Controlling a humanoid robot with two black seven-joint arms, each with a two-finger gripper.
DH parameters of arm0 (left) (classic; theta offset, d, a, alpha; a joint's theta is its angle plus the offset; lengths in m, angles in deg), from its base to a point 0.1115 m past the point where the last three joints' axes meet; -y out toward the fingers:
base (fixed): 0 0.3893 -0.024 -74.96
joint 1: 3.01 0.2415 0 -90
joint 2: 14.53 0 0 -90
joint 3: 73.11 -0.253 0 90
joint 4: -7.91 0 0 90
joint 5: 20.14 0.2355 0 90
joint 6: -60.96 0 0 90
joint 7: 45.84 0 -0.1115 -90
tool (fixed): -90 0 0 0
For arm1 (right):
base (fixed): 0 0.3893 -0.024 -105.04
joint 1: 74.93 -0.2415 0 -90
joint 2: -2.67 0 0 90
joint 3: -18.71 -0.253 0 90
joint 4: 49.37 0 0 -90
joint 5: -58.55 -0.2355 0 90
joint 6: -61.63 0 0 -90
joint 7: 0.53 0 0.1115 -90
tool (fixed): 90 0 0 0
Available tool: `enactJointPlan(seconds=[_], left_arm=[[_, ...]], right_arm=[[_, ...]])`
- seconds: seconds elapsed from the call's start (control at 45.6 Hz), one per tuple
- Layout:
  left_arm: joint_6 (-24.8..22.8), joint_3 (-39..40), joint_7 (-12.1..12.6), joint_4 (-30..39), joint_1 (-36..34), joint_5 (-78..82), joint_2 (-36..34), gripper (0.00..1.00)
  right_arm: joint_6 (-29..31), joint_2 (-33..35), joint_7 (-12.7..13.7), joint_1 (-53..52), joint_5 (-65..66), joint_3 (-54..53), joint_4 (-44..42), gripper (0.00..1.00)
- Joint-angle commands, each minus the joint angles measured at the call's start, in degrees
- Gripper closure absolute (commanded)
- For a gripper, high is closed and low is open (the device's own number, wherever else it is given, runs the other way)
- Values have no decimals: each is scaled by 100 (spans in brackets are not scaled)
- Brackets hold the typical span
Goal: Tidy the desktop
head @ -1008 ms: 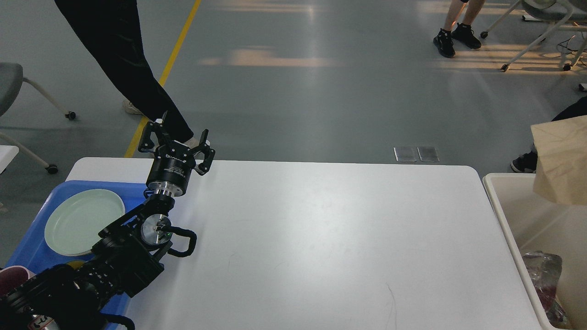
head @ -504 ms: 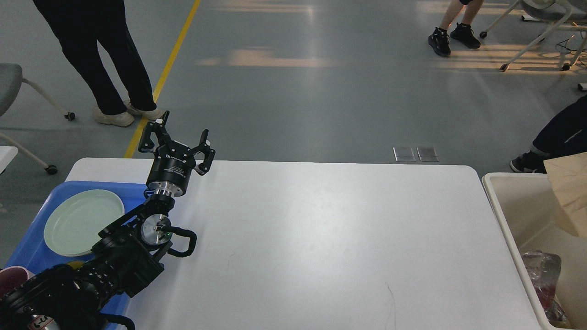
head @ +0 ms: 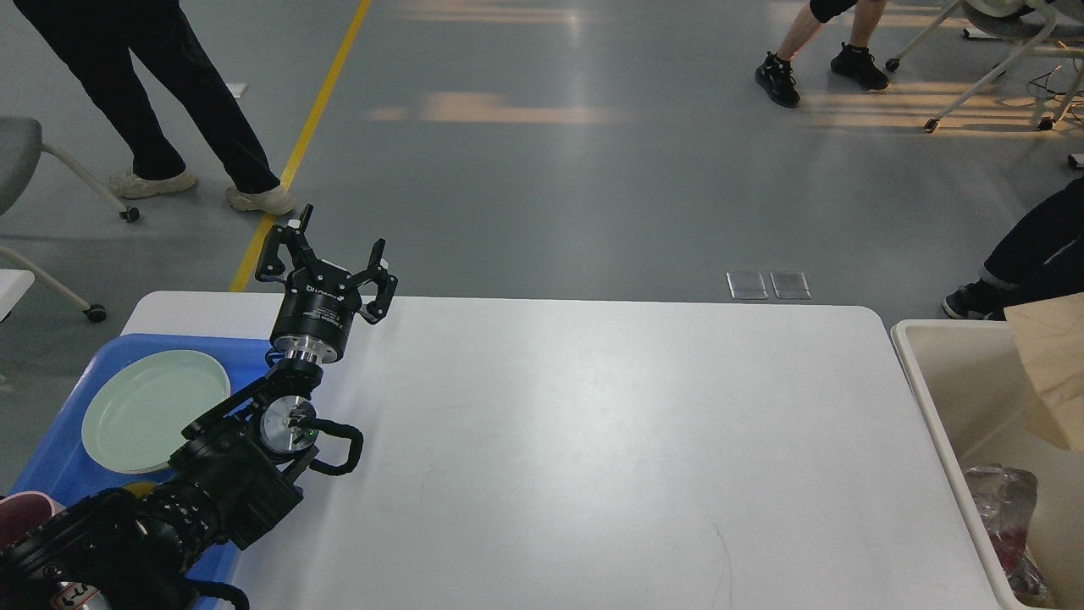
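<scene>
The desktop (head: 610, 440) is a large white tabletop with rounded corners that fills most of the head view. My left gripper (head: 334, 246) stands open above its far left edge, fingers pointing up and away, nothing between them. The left arm comes in from the bottom left over the blue tray (head: 59, 457). The right gripper is out of view.
A pale green plate (head: 152, 411) lies in the blue tray, with a pink cup (head: 21, 512) at its near end. A cream bin (head: 931, 398) at the right holds a brown paper bag (head: 1050, 364) and crumpled plastic (head: 1008, 508). People stand on the floor beyond.
The brown paper bag has dropped lower into the bin. The person behind the table's left end shifted slightly to the left. My left arm has not moved.
</scene>
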Motion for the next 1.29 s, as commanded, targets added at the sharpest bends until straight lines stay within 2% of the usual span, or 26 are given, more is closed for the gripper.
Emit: enactJointPlan(seconds=[0.0, 0.614, 0.986, 1.118, 1.271], left_arm=[[-3, 0, 0, 0, 0, 8, 0, 4], [6, 0, 0, 0, 0, 0, 0, 4], [6, 0, 0, 0, 0, 0, 0, 4], [6, 0, 0, 0, 0, 0, 0, 4], [-3, 0, 0, 0, 0, 0, 0, 4]], right_arm=[[4, 23, 5, 11, 3, 2, 2, 0], [65, -135, -4, -103, 12, -24, 55, 0], [56, -1524, -4, -524, 39, -489, -24, 0], [21, -2130, -4, -543, 39, -1253, -226, 0], [4, -2982, -4, -165, 3, -2483, -867, 0]])
